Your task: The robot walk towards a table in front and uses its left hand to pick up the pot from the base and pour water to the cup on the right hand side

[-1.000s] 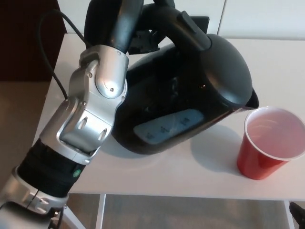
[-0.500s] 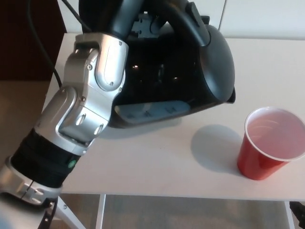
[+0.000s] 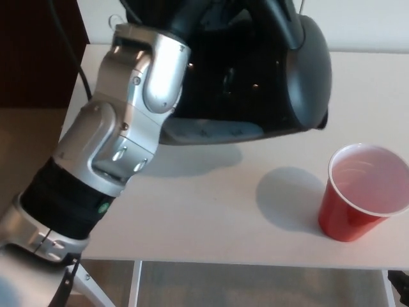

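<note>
My left hand (image 3: 182, 14) is shut on the handle of the black kettle (image 3: 268, 83), near the top edge of the head view. The kettle hangs in the air above the white table (image 3: 204, 211), and its grey water-level window shows. Its spout (image 3: 321, 119) points right and sits above and to the left of the red cup (image 3: 361, 192). The cup stands upright near the table's front right, with its pale inside showing. I cannot see the kettle's base; the kettle and my arm cover that part of the table.
My silver left forearm (image 3: 115, 141) crosses the table's left side. A black cable (image 3: 67, 45) runs along the left edge. A dark brown panel (image 3: 32, 51) stands at the far left. The table's front edge runs below the cup.
The kettle has drawn back from the cup, its spout moving left and up away from the rim. It now hangs higher, and my forearm has risen with it.
</note>
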{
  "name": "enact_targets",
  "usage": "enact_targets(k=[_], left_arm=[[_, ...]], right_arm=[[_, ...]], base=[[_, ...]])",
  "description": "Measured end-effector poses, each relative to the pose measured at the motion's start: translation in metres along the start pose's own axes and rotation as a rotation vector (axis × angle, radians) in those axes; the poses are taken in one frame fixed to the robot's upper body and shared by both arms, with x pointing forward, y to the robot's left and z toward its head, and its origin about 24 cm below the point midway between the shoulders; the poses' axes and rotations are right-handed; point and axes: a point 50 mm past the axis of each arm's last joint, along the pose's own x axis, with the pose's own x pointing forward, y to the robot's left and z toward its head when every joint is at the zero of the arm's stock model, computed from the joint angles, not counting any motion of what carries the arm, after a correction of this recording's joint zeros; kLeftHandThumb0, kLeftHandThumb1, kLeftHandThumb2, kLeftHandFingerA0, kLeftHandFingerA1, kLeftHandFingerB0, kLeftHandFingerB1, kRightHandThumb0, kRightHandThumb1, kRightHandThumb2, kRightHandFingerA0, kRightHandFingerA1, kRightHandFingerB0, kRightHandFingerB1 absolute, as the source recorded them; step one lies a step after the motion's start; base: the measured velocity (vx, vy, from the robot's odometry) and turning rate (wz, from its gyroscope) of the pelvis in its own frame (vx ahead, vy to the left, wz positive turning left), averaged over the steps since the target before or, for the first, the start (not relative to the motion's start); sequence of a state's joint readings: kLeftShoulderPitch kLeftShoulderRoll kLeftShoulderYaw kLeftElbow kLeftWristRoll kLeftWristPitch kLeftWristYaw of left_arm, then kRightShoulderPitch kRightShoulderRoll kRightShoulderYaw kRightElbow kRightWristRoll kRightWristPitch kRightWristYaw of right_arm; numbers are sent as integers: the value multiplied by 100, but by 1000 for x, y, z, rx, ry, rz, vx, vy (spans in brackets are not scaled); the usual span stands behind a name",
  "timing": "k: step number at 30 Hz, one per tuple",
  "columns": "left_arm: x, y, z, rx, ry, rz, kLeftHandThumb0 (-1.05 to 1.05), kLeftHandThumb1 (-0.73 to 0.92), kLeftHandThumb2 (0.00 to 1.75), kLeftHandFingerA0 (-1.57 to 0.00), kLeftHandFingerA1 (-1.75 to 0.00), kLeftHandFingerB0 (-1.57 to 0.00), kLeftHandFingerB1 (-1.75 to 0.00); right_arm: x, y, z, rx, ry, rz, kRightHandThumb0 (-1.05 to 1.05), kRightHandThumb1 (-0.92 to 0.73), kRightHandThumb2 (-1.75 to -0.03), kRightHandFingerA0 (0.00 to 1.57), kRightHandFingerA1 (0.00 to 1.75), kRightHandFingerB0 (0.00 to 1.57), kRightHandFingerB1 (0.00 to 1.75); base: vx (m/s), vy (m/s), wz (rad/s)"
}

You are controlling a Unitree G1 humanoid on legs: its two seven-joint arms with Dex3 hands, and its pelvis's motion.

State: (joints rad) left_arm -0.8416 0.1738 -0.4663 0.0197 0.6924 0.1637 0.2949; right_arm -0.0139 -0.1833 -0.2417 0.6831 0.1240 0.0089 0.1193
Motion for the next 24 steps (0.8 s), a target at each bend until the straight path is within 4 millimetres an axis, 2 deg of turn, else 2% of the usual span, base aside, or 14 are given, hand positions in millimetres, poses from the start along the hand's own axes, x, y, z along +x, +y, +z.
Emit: enact_targets(k=[2,4,5,6,7,8,9,10,11,13,14,19,20,24], left_arm=[[2,-1,7,7,-28,5,-39,36,77,-129,-147,-95,-128],[3,-1,14,17,-57,12,-35,35,79,-128,-144,-98,-127],[3,-1,16,19,-66,14,-29,55,57,-97,-175,-72,-159],[4,-2,20,24,-81,18,-29,55,57,-97,-175,-72,-159],[5,-3,23,26,-90,19,-35,41,84,-130,-141,-85,-104],[5,-3,24,28,-96,20,-37,46,60,-103,-167,-95,-73],[5,-3,26,31,-105,21,-37,46,60,-103,-167,-95,-73],[5,-4,28,33,-111,21,-37,47,59,-97,-170,-84,-130],[5,-5,30,38,-118,20,-36,34,78,-127,-144,-98,-127],[4,-7,34,51,-139,14,-35,35,81,-126,-141,-102,-128],[3,-9,36,56,-148,11,-29,55,56,-96,-175,-77,-160],[1,-13,44,72,-195,2,-29,55,56,-96,-175,-82,-149],[1,-13,44,73,-200,2,-31,40,84,-130,-140,-98,-111],[1,-17,47,114,-250,-6,-33,48,60,-107,-166,-100,-88]], right_arm=[[0,0,0,-2,1,-1,-22,-63,-58,52,45,36,37],[0,0,0,-3,1,-2,-23,-62,-58,53,46,37,38],[0,0,0,-4,1,-3,-22,-62,-58,53,47,37,38],[0,0,0,-5,1,-3,-22,-62,-58,53,47,37,38],[0,0,0,-4,1,-4,-22,-62,-58,54,47,37,38],[0,0,0,-4,1,-4,-22,-62,-58,52,46,37,38],[0,0,0,-3,1,-4,-22,-62,-58,52,46,37,38],[0,0,0,-3,1,-4,-22,-62,-58,52,47,37,38],[0,0,0,-3,0,-4,-23,-62,-58,52,47,38,38],[0,0,0,-3,0,-4,-23,-62,-58,52,47,38,38],[0,0,0,-3,0,-4,-22,-62,-58,52,46,37,38],[0,0,0,-7,2,-1,-23,-62,-58,52,46,38,38],[0,1,0,-7,2,-1,-22,-63,-58,51,45,37,38],[1,1,0,-11,1,1,-22,-62,-58,52,46,36,38]], base=[[0,0,0],[0,0,0],[0,0,0],[0,0,0],[0,0,0],[0,0,0],[0,0,0],[0,0,0],[0,0,0],[0,0,0],[0,0,0],[0,0,0],[0,0,0],[0,0,0]])
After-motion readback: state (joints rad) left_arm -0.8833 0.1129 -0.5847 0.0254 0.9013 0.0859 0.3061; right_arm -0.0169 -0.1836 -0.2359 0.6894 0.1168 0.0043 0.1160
